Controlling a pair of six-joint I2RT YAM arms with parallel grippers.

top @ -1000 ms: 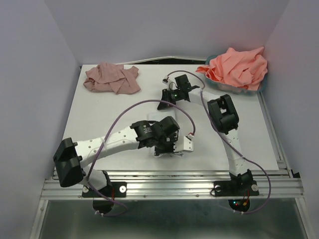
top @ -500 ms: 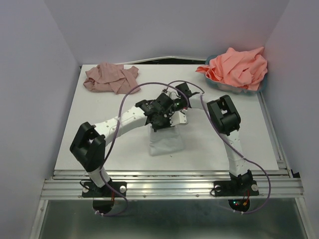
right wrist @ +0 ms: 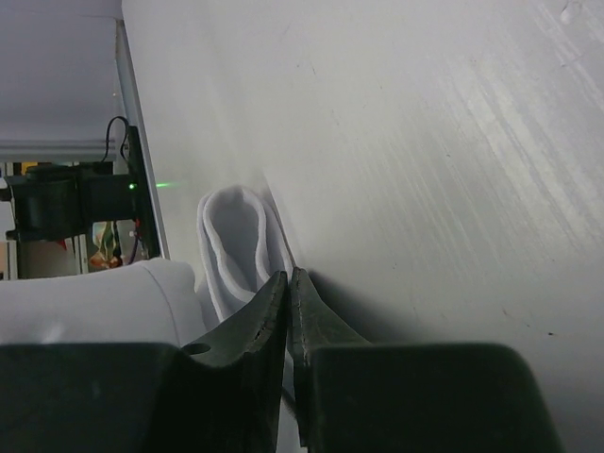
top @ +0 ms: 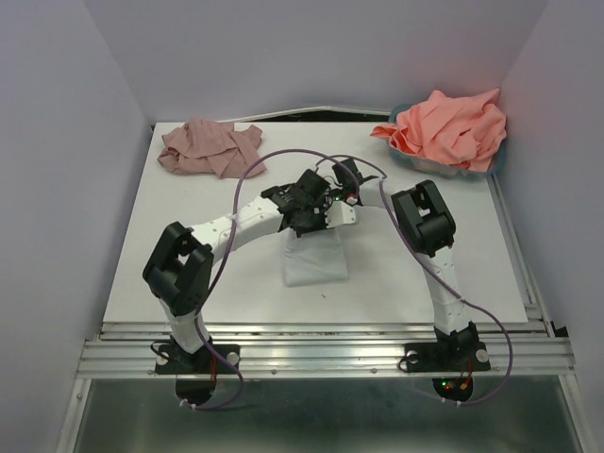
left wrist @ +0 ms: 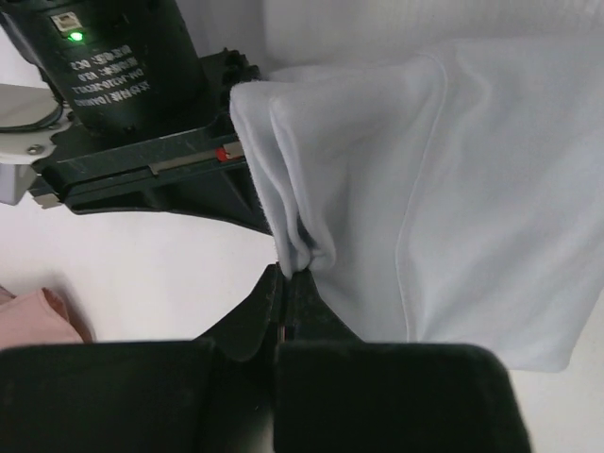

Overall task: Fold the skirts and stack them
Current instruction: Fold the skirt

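The pale white-blue skirt (top: 316,262) lies as a small folded rectangle at the table's middle. My left gripper (top: 317,219) is shut on a bunched fold at its far edge, seen close in the left wrist view (left wrist: 285,276) with the skirt (left wrist: 453,189) spread beyond. My right gripper (top: 342,209) is right beside it, shut on the same far edge (right wrist: 288,276), where the skirt (right wrist: 231,236) curls in a loop. The mauve-pink crinkly skirt (top: 212,149) lies crumpled at the far left. The coral-salmon cloth (top: 451,127) is heaped at the far right.
The coral cloth sits in a teal basket (top: 500,156) at the far right corner. The two arms cross close together over the table's middle, with purple cables looping above them. White walls close in the table on three sides.
My left gripper has swung from the skirt's near side to its far edge, carrying cloth with it. The skirt now lies shorter. My right gripper has come slightly nearer to meet it.
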